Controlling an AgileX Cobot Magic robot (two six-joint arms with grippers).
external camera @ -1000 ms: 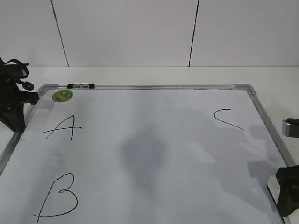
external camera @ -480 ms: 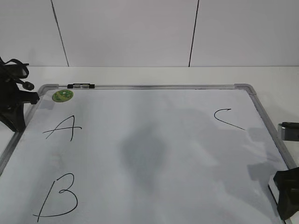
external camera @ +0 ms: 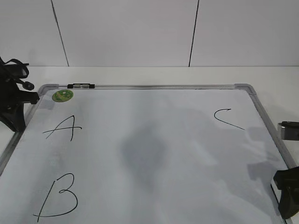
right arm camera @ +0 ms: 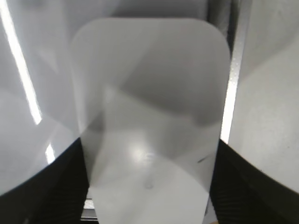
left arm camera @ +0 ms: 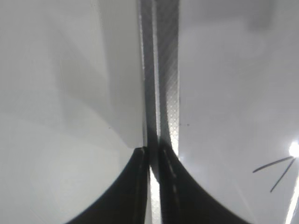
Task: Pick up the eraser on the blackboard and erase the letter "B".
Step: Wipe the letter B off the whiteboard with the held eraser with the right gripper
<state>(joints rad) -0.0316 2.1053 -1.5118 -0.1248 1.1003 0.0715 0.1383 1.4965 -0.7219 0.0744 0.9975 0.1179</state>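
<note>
The blackboard (external camera: 154, 140) is a white board with a silver frame, lying flat. The letter "B" (external camera: 58, 196) is drawn in black at its front left, below the "A" (external camera: 60, 128). The eraser (right arm camera: 149, 116) is a white rounded block that fills the right wrist view and lies by the board's frame. My right gripper (right arm camera: 149, 154) is closed on the eraser, with a jaw against each side of it. It shows at the front right (external camera: 287, 198) in the exterior view. My left gripper (left arm camera: 152, 151) is shut and empty over the board's left frame (external camera: 16, 112).
The "C" (external camera: 226, 119) is at the board's right. A round green sticker (external camera: 62, 95) and a black clip (external camera: 81, 86) sit at the far left corner. A grey block with a dark top (external camera: 289, 130) shows at the right edge. A white wall stands behind.
My right gripper has sunk a little lower at the front right, and the grey block at the right edge has moved down with it. The left arm has not moved.
</note>
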